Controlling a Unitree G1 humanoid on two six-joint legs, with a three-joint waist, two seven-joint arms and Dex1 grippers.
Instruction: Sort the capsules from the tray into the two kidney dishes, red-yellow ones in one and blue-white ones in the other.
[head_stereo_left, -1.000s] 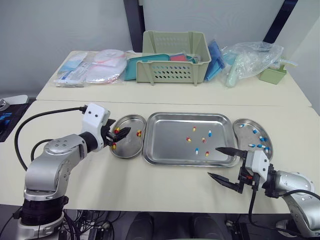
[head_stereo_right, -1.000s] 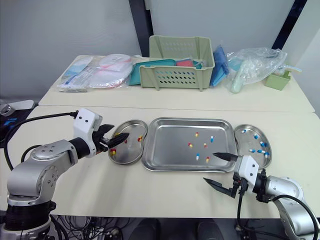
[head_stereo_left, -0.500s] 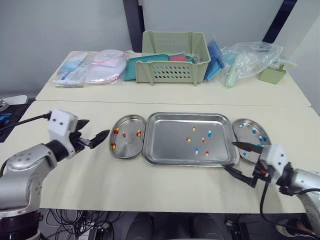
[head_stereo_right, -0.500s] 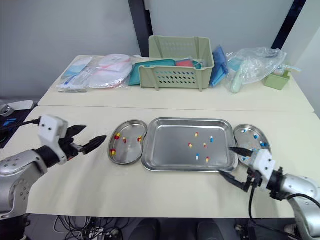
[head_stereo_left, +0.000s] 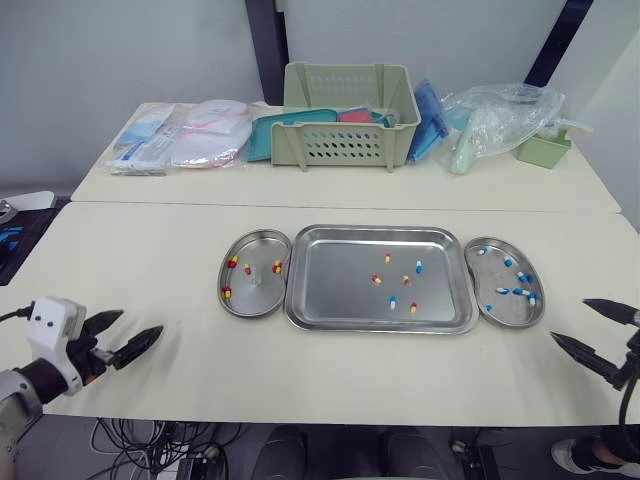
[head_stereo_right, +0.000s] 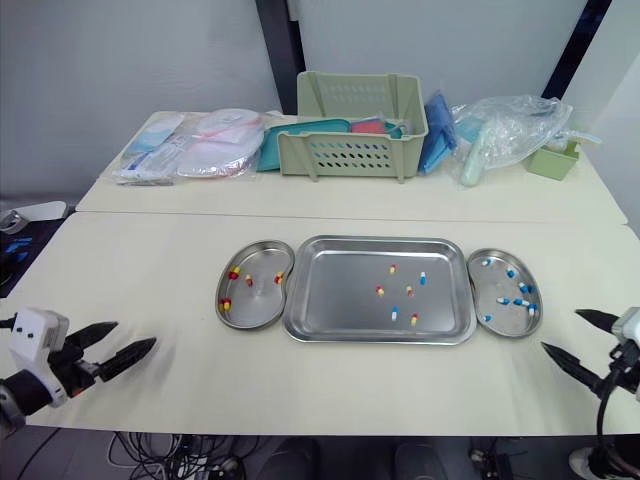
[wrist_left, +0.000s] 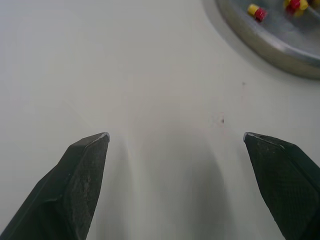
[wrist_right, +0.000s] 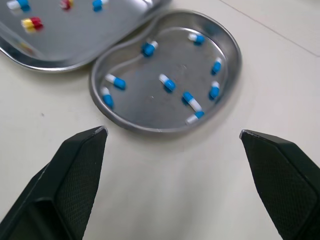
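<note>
Six capsules lie loose in the tray (head_stereo_left: 340, 285), which sits mid-table with its long axis running along the front edge of the table (head_stereo_left: 300, 370). Four of them are red-yellow capsules (head_stereo_left: 376, 280) and two are blue-white capsules (head_stereo_left: 418, 266). All six are gathered in the tray's right half, pointing different ways with no common line.

The left kidney dish (head_stereo_left: 255, 292) lies just beside the tray's left end, its long axis running front to back. It holds red-yellow capsules only. I make out at least four, most near its left rim and one near the rim next to the tray; their directions are too small to read.

The right kidney dish (head_stereo_left: 495, 308) lies just beside the tray's right end, also lengthwise front to back. The right wrist view shows nine blue-white capsules spread across its floor, lying at mixed angles.

The left gripper (head_stereo_left: 141, 322) hangs near the table's front-left corner, well apart from the left dish, its fingers spread wide with nothing between them and pointing toward that dish. The right gripper (head_stereo_left: 569, 320) hangs near the front-right corner, likewise released and empty, its fingers aimed at the right dish.

One green basket (head_stereo_left: 350, 145) stands on the back table (head_stereo_left: 560, 185) among packets and bags.
</note>
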